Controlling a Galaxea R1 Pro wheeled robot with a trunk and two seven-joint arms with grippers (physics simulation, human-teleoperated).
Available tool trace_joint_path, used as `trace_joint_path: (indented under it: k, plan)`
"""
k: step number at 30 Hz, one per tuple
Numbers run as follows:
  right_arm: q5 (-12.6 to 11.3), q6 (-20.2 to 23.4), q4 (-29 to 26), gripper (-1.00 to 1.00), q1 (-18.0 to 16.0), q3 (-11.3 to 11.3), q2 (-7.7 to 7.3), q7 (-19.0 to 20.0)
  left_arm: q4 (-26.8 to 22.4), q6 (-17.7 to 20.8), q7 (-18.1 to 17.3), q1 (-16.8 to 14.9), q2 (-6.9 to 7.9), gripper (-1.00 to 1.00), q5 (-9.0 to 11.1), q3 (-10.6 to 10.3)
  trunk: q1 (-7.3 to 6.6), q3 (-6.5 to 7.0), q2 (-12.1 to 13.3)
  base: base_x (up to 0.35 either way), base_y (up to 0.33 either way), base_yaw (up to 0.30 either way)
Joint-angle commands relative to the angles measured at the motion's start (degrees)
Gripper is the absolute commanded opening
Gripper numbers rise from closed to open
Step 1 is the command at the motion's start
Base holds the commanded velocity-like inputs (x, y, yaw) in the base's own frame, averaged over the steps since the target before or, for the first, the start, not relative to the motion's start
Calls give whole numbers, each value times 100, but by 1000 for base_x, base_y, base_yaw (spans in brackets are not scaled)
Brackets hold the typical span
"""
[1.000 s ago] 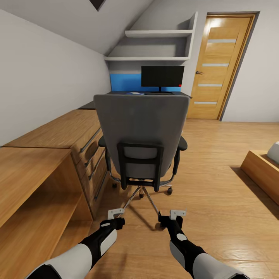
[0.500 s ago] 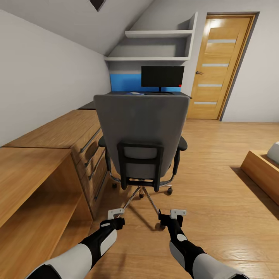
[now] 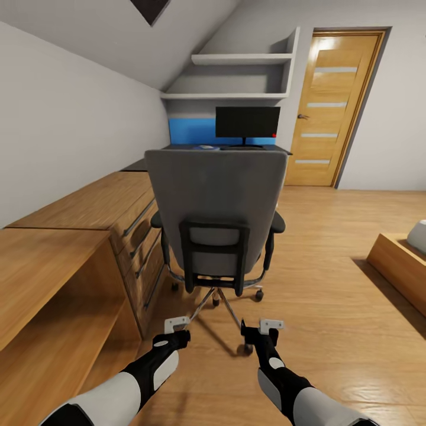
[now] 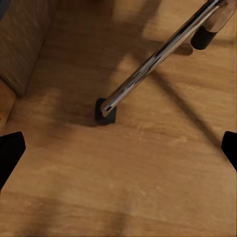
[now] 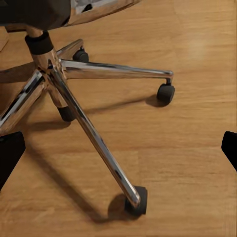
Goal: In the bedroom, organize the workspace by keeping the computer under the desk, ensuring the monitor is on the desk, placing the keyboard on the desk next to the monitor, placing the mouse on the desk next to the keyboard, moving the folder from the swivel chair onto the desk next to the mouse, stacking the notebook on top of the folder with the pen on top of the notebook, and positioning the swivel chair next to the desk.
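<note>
Swivel chair (image 3: 216, 207) stands just beyond both tools, left (image 3: 177, 324) and right (image 3: 271, 325); both open, empty.

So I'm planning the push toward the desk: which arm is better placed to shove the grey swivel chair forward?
Neither clearly; a slight lean to the right. Both the left gripper and right gripper hang open behind the grey fabric swivel chair, and its chrome base lies squarely before the right one.

Even, soft daylight fills the room; the white walls and sloped ceiling read bright, with no harsh glare. The wooden door (image 3: 331, 106) at upper right catches a pale glow near its top. The swivel chair (image 3: 216, 219) drops a soft dark shadow on the wood floor (image 3: 331, 284) beneath it. Straight lines bow toward the head view's edges. Both wrist views look dimmer and slightly soft.
</note>
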Motion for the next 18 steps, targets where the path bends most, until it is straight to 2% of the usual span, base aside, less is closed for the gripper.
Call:
trace_joint_path:
  k: [1, 10, 18]
  plan:
    - [-43, -19, 4, 100, -4, 49, 0, -30, -7, -9, 40, -3, 3, 100, 40, -50, -1, 4, -2, 82, 0, 0]
    - [-38, -33, 4, 100, -2, 51, 2, -25, -7, -66, 32, -3, -1, 100, 36, -56, -1, 86, -2, 218, 0, 0]
    - [-37, -40, 4, 100, -2, 49, 2, -22, -7, -57, 32, -3, -5, 100, 36, -62, -1, 126, -2, 43, 0, 0]
